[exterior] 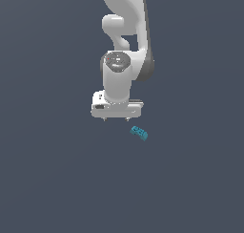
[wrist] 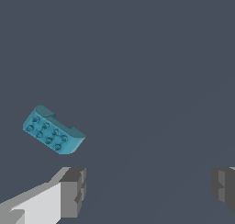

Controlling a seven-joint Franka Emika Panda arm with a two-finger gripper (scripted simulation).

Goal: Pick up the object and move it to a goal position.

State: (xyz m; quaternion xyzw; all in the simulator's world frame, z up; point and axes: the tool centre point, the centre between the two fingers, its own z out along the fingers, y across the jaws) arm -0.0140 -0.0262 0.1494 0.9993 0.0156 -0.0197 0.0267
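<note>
Hanging over a plain slate-grey surface [exterior: 52, 179], a white robot arm [exterior: 125, 41] points its claw [exterior: 116, 118] straight down. No brand, label or readable writing shows anywhere on the arm, the claw or the block. The grey fills both pictures edge to edge, with no seams, no walls and no horizon, so it cannot be told whether this is a bench top or a floor, and nothing of a room can be made out.

The object [exterior: 139, 132] is a small teal-blue oblong block lying tilted, just beside the claw and toward the exterior view's right, nearer the camera than the claw's body. In the wrist view the same block [wrist: 53, 130] shows two rows of round, darker dimples or studs on its broad face and a notch cut into one long edge; whether those rounds stand up or sink in is hard to tell.

The claw's two fingers [wrist: 72, 191] are spread wide apart, with only grey surface between them. They pinch nothing, and the block sits outside the gap, clear of the nearer finger.

The arm's upper part is cut off by the top of the exterior view. In the wrist view both fingers are cut by the picture's edges. In the exterior view the fingertips are only tiny nubs under the claw's white body.
</note>
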